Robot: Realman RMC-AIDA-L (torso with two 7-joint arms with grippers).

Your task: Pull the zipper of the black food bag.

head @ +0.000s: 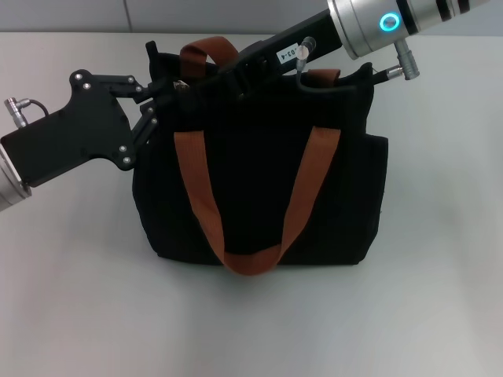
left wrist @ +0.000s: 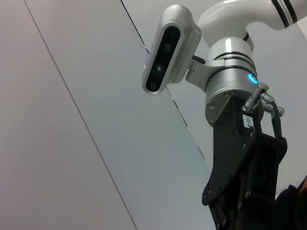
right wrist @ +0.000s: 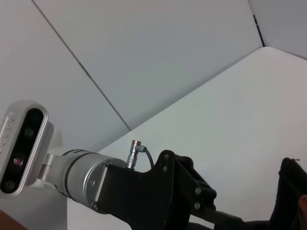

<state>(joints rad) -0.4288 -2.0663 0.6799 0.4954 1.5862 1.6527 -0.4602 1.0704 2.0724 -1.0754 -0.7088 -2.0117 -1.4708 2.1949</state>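
Your boxy black fabric food bag (head: 259,188) with orange-brown strap handles stands upright mid-table. Left gripper (head: 161,102) is at its ten o'clock corner, right gripper (head: 200,78) reaches in from one o'clock along the top. The left claw is nearly shut; can't tell the right claw's opening, and the zipper is hidden.

Lighting: even, bright, diffuse, from overhead. The pale grey worktop (head: 71,298) reads clean, without hot spots. Shadow: a soft, narrow band under the large boxy black fabric bag (head: 259,181), darkest along its base. The bag's fabric is so dark that folds and seams barely register. Glare: mild highlights on the silver arm cylinder (head: 369,27); its cyan ring light (head: 389,21) glows. Focus: sharp in the head view; both wrist views crisp on the arm housings.
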